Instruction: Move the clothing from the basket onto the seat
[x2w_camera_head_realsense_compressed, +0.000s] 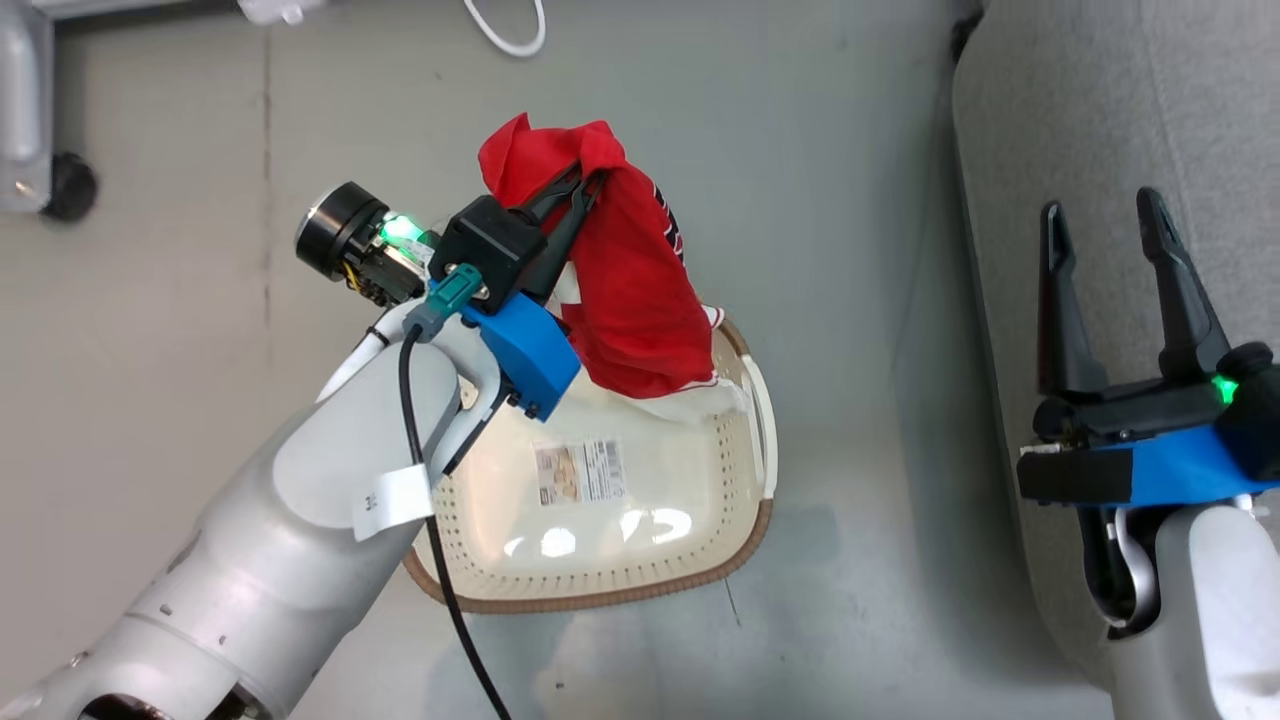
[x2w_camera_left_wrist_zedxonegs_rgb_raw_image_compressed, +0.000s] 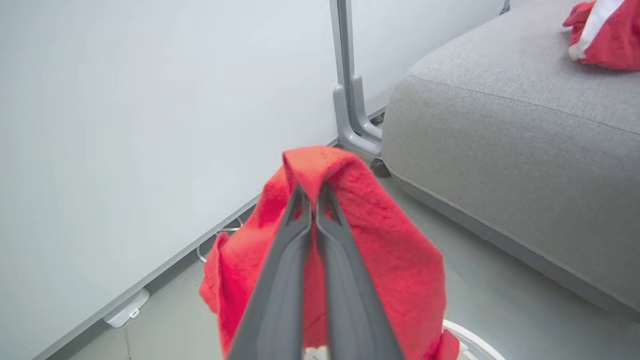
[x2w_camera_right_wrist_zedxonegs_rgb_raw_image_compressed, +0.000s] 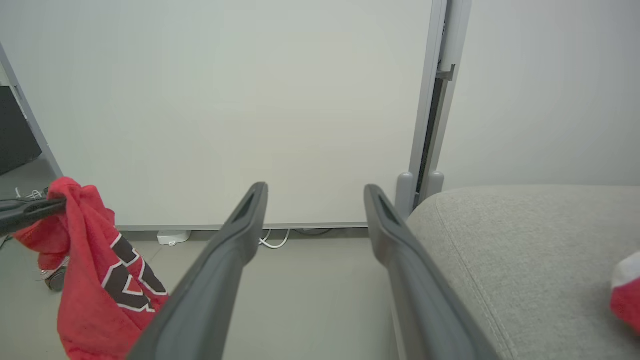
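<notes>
**A:** How far along is it?

**B:** Start with the grey sofa (x2w_camera_head_realsense_compressed: 1100, 120). One red-and-white garment (x2w_camera_left_wrist_zedxonegs_rgb_raw_image_compressed: 605, 35) already lies on its cushion, so that piece looks done. The cream basket (x2w_camera_head_realsense_compressed: 745, 545) sits on the floor (x2w_camera_head_realsense_compressed: 860, 300) near the sofa. What shows of its bottom carries just a printed label (x2w_camera_head_realsense_compressed: 580, 472).

**A:** And the other piece?

**B:** A red garment (x2w_camera_head_realsense_compressed: 630, 290) with a black-and-white graphic hangs over the basket's far end, its white hem trailing on the rim. The left gripper (x2w_camera_head_realsense_compressed: 588, 185) is pinched tight on a fold at its top. I'd judge it the last item, lifted but not yet carried across.

**A:** The other arm?

**B:** The right gripper (x2w_camera_head_realsense_compressed: 1100, 210) hovers by the sofa's edge, fingers spread wide, holding nothing.

**A:** Anything in the way?

**B:** Little. A strip of floor separates basket and sofa. A grey panel post (x2w_camera_left_wrist_zedxonegs_rgb_raw_image_compressed: 350, 100) stands at the sofa's corner and a white cable (x2w_camera_head_realsense_compressed: 510, 35) loops by the wall, both off the likely path. The trailing hem might snag on the rim.
</notes>
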